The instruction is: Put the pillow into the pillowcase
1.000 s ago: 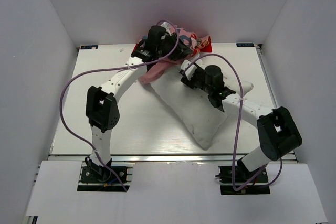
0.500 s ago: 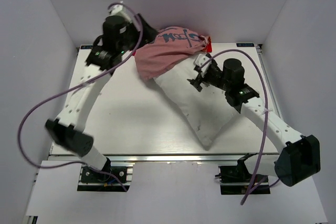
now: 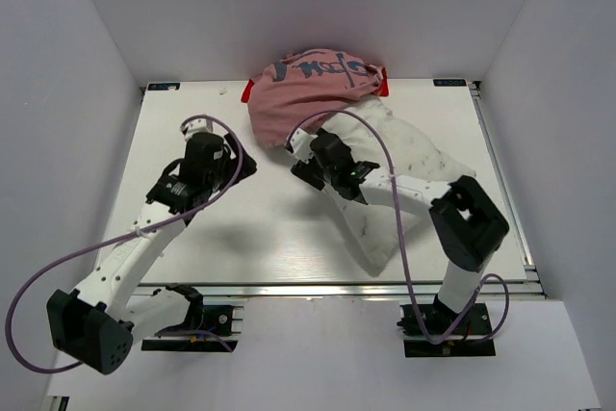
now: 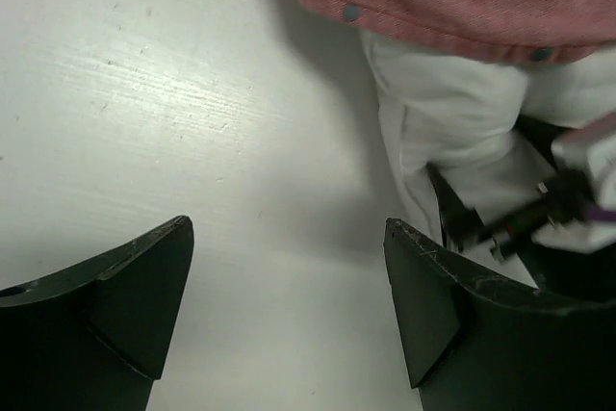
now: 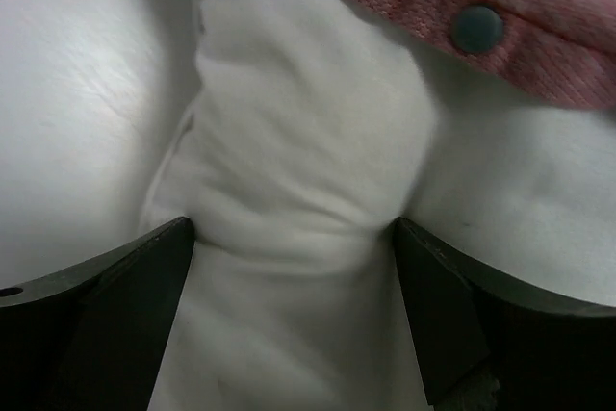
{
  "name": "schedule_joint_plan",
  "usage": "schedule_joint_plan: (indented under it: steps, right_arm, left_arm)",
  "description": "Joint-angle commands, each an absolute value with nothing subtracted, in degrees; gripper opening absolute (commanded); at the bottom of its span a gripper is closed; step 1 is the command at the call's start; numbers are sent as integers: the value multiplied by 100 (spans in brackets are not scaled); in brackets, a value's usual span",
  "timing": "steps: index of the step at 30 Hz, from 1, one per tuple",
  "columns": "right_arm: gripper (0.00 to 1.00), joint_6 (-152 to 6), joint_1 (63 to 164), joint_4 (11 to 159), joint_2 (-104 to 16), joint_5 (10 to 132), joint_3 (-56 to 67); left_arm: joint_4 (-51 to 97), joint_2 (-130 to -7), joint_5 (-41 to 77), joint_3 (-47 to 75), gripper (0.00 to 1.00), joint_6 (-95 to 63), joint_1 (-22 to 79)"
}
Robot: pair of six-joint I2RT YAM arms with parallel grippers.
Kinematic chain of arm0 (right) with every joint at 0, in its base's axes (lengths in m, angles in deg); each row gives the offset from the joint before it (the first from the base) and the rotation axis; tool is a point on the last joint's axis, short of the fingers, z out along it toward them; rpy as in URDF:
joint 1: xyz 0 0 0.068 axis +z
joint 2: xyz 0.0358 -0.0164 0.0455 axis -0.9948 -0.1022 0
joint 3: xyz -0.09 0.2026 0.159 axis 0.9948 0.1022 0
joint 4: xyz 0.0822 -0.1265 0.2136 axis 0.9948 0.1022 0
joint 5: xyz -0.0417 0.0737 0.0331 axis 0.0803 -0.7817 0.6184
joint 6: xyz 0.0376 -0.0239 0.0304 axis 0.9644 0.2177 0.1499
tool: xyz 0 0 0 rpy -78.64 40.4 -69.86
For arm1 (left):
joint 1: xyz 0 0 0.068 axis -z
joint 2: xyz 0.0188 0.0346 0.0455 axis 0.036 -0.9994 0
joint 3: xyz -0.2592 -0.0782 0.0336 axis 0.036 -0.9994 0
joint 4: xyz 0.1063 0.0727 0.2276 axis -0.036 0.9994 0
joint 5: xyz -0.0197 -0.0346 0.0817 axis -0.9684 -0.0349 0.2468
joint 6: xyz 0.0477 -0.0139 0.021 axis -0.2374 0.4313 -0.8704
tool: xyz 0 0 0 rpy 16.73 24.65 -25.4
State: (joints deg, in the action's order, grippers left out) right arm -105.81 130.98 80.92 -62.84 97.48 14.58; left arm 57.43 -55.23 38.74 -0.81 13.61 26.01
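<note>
Now the left pincer (image 4: pixel 289 238) and right pincer (image 5: pixel 292 238) gape wide, empty; the half-covered pillow (image 3: pixel 409 166) probably needs pushing farther into the pillowcase (image 3: pixel 308 103).

We take this for a robotics lab cell rather than a home. A bare white surface (image 3: pixel 250 238) sits boxed in by plain white walls (image 3: pixel 67 74) on three sides; a left arm (image 3: pixel 135 243) and a right arm (image 3: pixel 414 190) are bolted to a metal rail (image 3: pixel 318 289) at its near edge, purple cables (image 3: pixel 402 257) looping loose.
</note>
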Motion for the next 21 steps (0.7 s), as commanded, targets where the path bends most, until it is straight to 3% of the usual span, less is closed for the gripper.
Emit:
schedule_joint_plan:
  steps: [1, 3, 7, 10, 11, 14, 16, 17, 21]
  right_arm:
    - [89, -11113, 13019, 7436, -6674, 11274, 1222]
    - [81, -11237, 12923, 7286, -6895, 11284, 1135]
    - [0, -10171, 12221, 8793, -7300, 10118, 12]
    - [0, -8990, 11483, 10069, -7223, 8179, -1262]
    - [0, -8691, 11254, 10220, -7143, 6702, -1483]
    - [0, -7356, 10376, 9915, -6783, 4726, -1854]
    - [0, -6775, 10207, 9555, -6625, 4150, -1950]
    - [0, -5745, 10023, 9170, -6528, 3425, -1846]
    - [0, -4877, 9803, 8622, -6431, 3040, -1495]
  left_arm:
    - [5597, -4877, 4102, -454, 89, 1726, 2579]
    - [5553, -4683, 4093, -614, 89, 1771, 2579]
    - [5631, -4560, 4128, -764, 89, 1788, 2571]
    - [5387, -4489, 4111, -956, 89, 1727, 2579]
    - [5229, -4472, 4024, -1131, 89, 1675, 2579]
    - [4168, -4672, 3778, -1457, 89, 1193, 2579]
    - [3779, -4892, 3689, -1493, 90, 946, 2571]
    - [3255, -5294, 3584, -1432, 90, 692, 2562]
    - [2768, -5911, 3391, -907, 91, 418, 2518]
